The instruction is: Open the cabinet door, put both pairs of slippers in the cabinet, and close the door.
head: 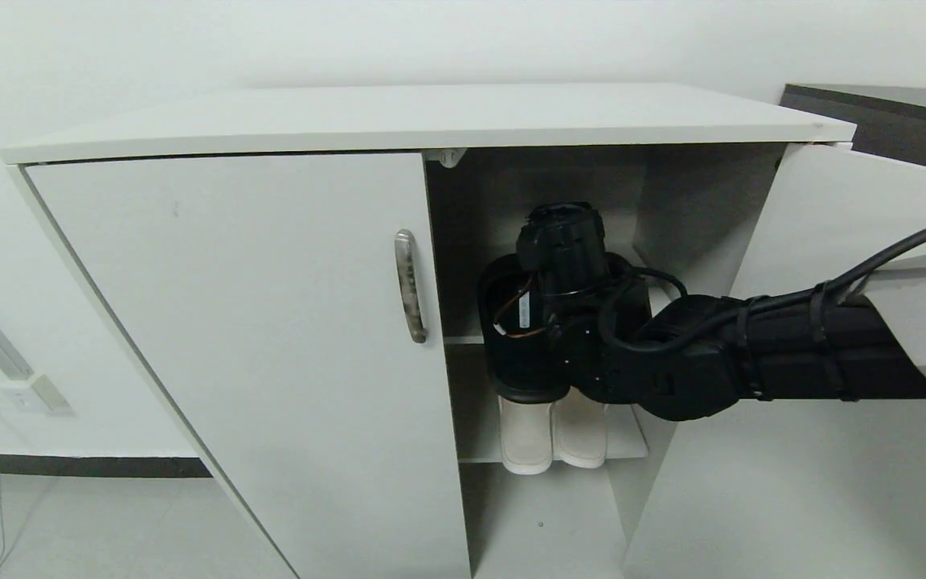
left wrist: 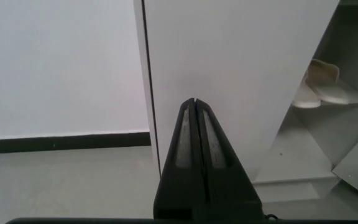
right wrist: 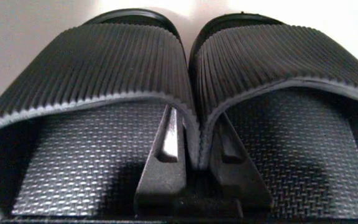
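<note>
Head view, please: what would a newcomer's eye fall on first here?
The fingers of the right gripper pinch the black slippers together by their inner edges, inside the open right half of the cabinet, at the upper shelf. White slippers lie on the shelf below.

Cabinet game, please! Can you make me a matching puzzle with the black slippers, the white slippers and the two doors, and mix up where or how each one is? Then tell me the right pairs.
Things:
1. black slippers
2. white slippers
3. left door
4. right door

Place or state:
A. open
B. lying on the lower shelf
C. shut
D. held by the right tool

Right pairs: 1-D, 2-B, 3-C, 4-A.
</note>
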{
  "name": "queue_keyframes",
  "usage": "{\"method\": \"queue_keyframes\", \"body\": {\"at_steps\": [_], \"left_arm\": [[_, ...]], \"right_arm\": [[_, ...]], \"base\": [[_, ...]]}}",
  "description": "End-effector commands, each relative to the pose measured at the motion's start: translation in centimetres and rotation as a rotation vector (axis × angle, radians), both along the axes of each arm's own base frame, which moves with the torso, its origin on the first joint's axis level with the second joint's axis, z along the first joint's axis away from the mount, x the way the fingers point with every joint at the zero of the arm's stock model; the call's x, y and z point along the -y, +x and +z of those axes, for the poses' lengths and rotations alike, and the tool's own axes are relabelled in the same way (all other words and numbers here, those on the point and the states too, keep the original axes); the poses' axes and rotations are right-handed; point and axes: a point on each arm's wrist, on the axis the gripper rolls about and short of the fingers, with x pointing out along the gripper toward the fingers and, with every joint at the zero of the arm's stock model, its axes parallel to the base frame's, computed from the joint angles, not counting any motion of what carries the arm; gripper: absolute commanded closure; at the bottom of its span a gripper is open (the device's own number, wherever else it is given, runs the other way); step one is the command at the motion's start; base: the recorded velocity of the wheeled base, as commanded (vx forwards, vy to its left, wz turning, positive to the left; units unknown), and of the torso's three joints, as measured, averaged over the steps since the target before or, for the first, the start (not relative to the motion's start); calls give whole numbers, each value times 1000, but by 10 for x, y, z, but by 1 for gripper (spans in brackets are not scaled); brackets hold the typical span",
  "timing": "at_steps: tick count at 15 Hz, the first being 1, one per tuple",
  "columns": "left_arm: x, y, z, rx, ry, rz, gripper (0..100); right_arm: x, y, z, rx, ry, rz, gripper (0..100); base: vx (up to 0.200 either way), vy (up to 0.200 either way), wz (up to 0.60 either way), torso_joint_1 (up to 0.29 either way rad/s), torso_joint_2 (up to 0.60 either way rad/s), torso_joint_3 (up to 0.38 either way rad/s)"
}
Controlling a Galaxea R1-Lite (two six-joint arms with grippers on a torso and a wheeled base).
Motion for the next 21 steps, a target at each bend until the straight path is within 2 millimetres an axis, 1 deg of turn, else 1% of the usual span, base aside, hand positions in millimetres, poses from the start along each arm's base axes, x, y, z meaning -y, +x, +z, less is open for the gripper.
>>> {"method": "queue_keyframes", "body": {"at_steps": [1,4,5,6,9,11,13,15,17,21], "left_arm": [[0,0,0,0,0,0,100],[0,0,0,0,0,0,100],[0,0,0,0,0,0,100],[0,0,0,0,0,0,100],[0,0,0,0,0,0,100],[0,0,0,0,0,0,100],[0,0,0,0,0,0,100],[0,0,0,0,0,0,100],[0,0,0,0,0,0,100],[0,0,0,0,0,1,100]], "right_arm": [[5,5,8,3,17,41,100],[11,23,10,-10,0,28,100],[12,28,14,-11,4,16,100],[12,31,15,-11,6,11,100],[9,46,12,-3,15,-6,100],[8,48,15,10,46,-10,100],[11,63,14,21,56,-33,100],[13,71,11,5,45,-47,100],[14,75,11,-3,38,-54,100],[14,75,9,-17,26,-56,100]], "base": [[0,0,0,0,0,0],[0,0,0,0,0,0],[0,0,0,0,0,0],[0,0,0,0,0,0],[0,0,0,0,0,0],[0,0,0,0,0,0],[0,0,0,0,0,0],[0,0,0,0,0,0],[0,0,0,0,0,0],[0,0,0,0,0,0]]}}
